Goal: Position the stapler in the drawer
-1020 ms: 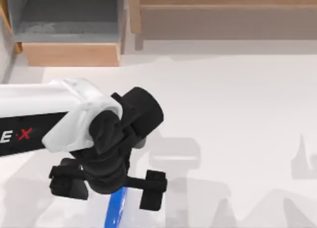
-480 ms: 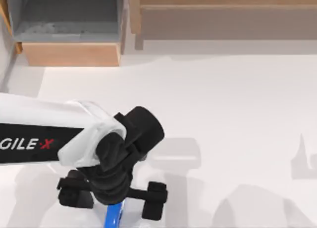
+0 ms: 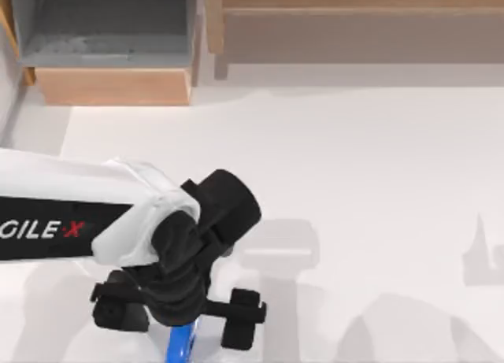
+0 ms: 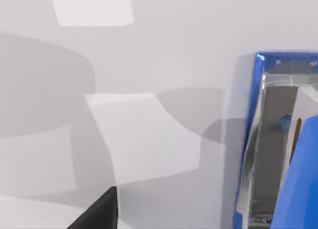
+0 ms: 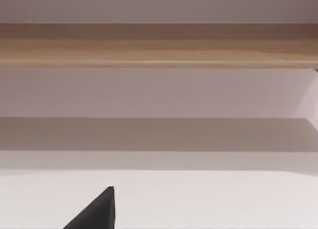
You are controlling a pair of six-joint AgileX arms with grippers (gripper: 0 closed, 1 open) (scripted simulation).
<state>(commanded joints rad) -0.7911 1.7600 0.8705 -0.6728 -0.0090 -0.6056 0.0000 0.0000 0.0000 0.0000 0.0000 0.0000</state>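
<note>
From the camera above the table, my left gripper (image 3: 179,306) hangs low over the white table (image 3: 378,182), well away from the drawer (image 3: 110,86) and on the near side of it. Its two black fingers (image 3: 241,318) are spread wide, one on each side of the stapler (image 3: 180,343). I see no contact with the blue bar yet. The stapler lies flat on the table, well apart from the drawer, roughly straight out from the drawer's light-wood front panel. Its long axis runs toward and away from that front panel, and my wrist covers the end nearer the drawer, so I cannot tell which end is the rounded one. The drawer stands pulled open, its grey inside bare, with the longer wooden ledge (image 3: 354,16) just beside it.

From my left wrist camera, the stapler (image 4: 268,139) shows close up: a bright-blue rim around a pale metal strip, resting on the table, with one dark fingertip (image 4: 97,214) well to the side of it.

From my right wrist camera, I see the wooden ledge (image 5: 159,45) across the table and a dark fingertip (image 5: 97,211) of my right gripper; whether its fingers are spread or pressed together I cannot tell. This arm looks parked.

I judge the step in hand to be the grasp. The next move calls for pressing the fingers together across the stapler's narrow width, then lifting and carrying it over the front panel into the drawer.
</note>
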